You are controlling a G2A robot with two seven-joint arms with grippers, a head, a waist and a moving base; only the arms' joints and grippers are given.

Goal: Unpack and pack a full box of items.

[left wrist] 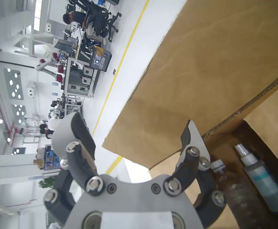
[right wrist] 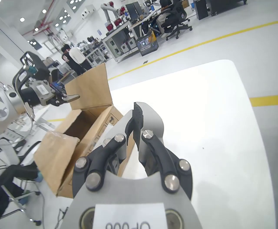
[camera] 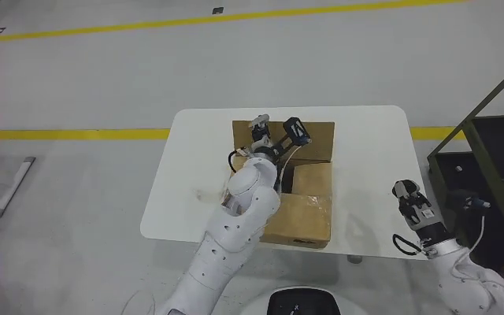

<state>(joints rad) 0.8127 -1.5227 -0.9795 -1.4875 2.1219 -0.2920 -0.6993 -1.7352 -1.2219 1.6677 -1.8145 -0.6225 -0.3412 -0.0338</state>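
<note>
- The left gripper (left wrist: 132, 125) hangs with its jaws wide apart and nothing between them, just above the far end of the cardboard box (camera: 303, 220).
- Below it, inside the box, lie a spray bottle (left wrist: 254, 171) and a clear bottle with a white cap (left wrist: 228, 190), side by side.
- The right gripper (right wrist: 135, 121) has its jaws together on nothing, and sits over the table's near right corner, well apart from the box.
- Only the far flap stands open, and the items I can see are all inside, so unpacking seems barely begun. Both the emptying and the repacking look to be left.
- The box sits mid-table on a white, round-cornered table (camera: 197, 173).
- Around it is a grey floor with yellow lines (camera: 236, 16). Workbenches and office chairs (right wrist: 173, 19) stand beyond.
</note>
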